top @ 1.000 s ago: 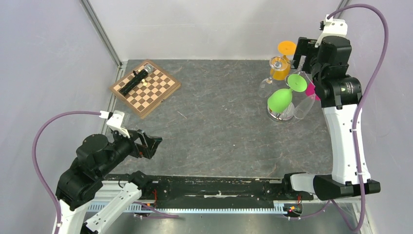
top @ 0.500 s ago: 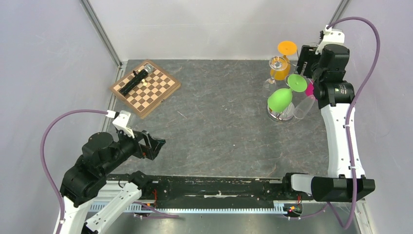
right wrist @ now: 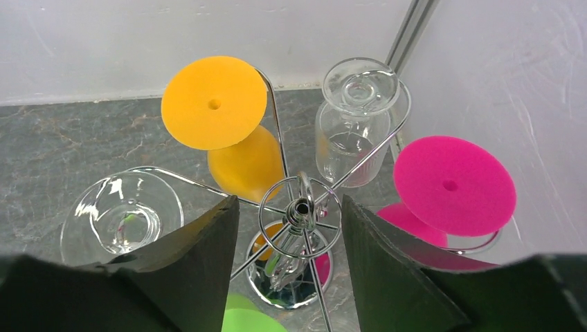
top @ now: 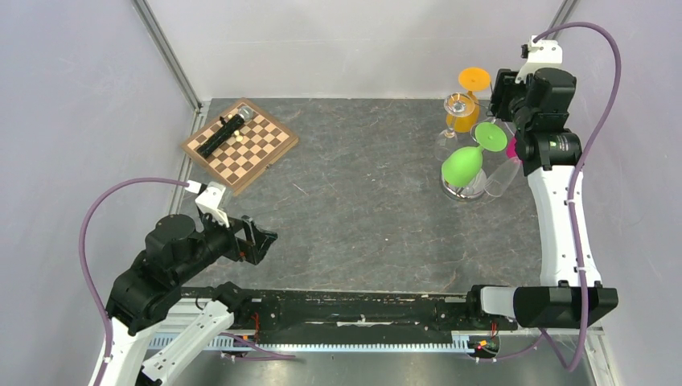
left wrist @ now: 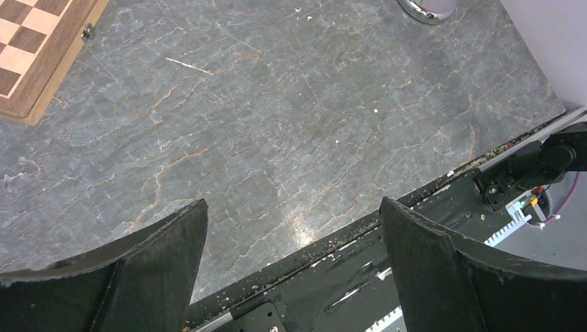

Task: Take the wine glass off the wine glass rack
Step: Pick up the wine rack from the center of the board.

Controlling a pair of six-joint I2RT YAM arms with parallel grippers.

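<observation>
The wine glass rack, chrome wire with a domed base, stands at the back right of the table. Several glasses hang upside down from it: orange, pink, green and clear ones. My right gripper hovers over the rack, open. Its fingers straddle the ring on top of the central post without touching it, and no wine glass lies between them. My left gripper stands open and empty over the table's near edge, far from the rack.
A wooden chessboard lies at the back left with a black cylindrical object on it. The side wall stands close behind the pink glass. A black rail runs along the near edge.
My right gripper's fingers have narrowed around the rack's top ring while the wrist sank slightly toward the back. The left arm has drifted a little to the right.
</observation>
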